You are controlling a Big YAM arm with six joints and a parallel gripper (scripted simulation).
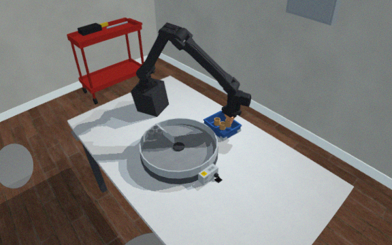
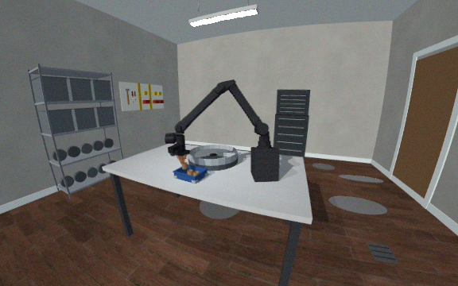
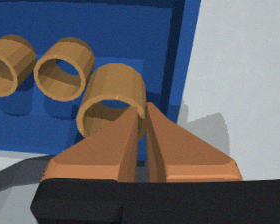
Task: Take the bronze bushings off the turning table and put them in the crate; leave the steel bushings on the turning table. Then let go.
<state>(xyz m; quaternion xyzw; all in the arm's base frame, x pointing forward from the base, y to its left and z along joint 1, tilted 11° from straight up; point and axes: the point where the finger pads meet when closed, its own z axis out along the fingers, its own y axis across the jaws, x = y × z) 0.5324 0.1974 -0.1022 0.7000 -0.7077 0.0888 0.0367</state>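
Observation:
My gripper (image 1: 230, 120) (image 2: 182, 163) (image 3: 142, 111) is shut on the wall of a bronze bushing (image 1: 228, 122) (image 2: 184, 166) (image 3: 115, 82), one finger inside its bore and one outside. It holds this bushing over the blue crate (image 1: 233, 131) (image 2: 183, 175) (image 3: 189, 50), near one side wall. Two more bronze bushings stand in the crate: one bushing (image 1: 222, 126) (image 3: 80, 51) is beside the held one, the other bushing (image 1: 217, 121) (image 3: 23, 52) is farther along. Small grey steel bushings (image 1: 154, 130) sit on the turning table (image 1: 179, 169) (image 2: 213, 163), near its rim. Their number is unclear.
A thin divider (image 1: 165, 133) runs from the turning table's rim towards its dark hub (image 1: 178, 146). A grey control box (image 1: 208, 173) stands at the turning table's near side. The crate is close beside the rim. A red cart (image 1: 105, 34) stands behind the table.

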